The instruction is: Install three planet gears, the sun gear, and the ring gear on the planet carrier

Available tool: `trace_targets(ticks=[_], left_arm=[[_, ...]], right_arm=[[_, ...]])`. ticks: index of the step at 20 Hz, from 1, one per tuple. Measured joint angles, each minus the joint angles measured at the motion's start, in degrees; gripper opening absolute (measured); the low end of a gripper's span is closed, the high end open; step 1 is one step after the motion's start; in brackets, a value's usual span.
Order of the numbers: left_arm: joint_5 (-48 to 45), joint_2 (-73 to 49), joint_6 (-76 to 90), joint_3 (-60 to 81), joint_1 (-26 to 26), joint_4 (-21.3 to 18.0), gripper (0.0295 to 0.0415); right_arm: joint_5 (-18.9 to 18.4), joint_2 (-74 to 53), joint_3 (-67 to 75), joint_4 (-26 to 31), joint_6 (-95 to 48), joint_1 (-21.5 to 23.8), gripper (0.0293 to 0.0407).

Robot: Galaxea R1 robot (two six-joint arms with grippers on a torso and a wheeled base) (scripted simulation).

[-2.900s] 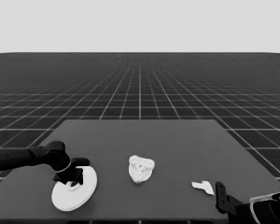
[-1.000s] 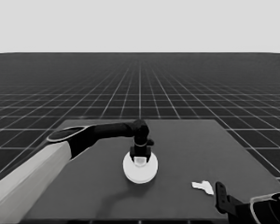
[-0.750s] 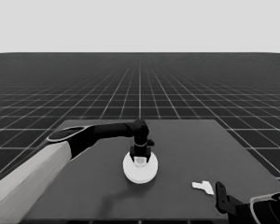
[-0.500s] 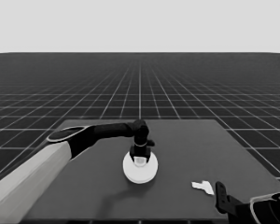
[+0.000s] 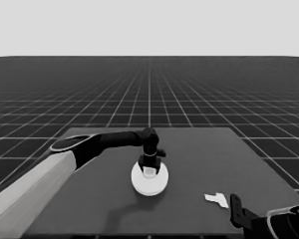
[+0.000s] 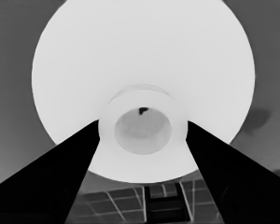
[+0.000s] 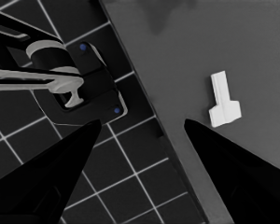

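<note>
your left gripper [image 5: 149, 168] is clamped on the raised hub of the larger round part [image 5: 149, 180] at mid-table. your right gripper [image 7: 140, 140] waits spread apart by the near right corner, beside the thin white piece [image 5: 216, 199].

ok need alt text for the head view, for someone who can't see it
The left arm reaches in over the dark table, its tool at the raised middle hub of the larger round part at the table's centre. A thin white piece lies near the front right corner, close to the parked right tool.
</note>
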Motion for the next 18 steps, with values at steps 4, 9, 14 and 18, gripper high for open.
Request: trace_targets(ticks=[4, 9, 14, 18], left_arm=[[0.0, 0.0, 2.0, 0.0, 0.0, 0.0, 0.0348], [-0.1, 0.0, 4.5, -0.1, 0.5, 0.0, 0.0348], [-0.1, -0.1, 7.0, -0.1, 0.8, 0.0, 0.0348], [-0.1, -0.1, 9.0, -0.1, 0.8, 0.0, 0.0348]], right_arm=[[0.0, 0.0, 0.0, 0.0, 0.0, 0.0, 0.0385], [0.0, 0.0, 0.0, 0.0, 0.0, 0.0, 0.0385], [0.0, 0.0, 0.0, 0.0, 0.0, 0.0, 0.0385], [0.0, 0.0, 0.0, 0.0, 0.0, 0.0, 0.0385]])
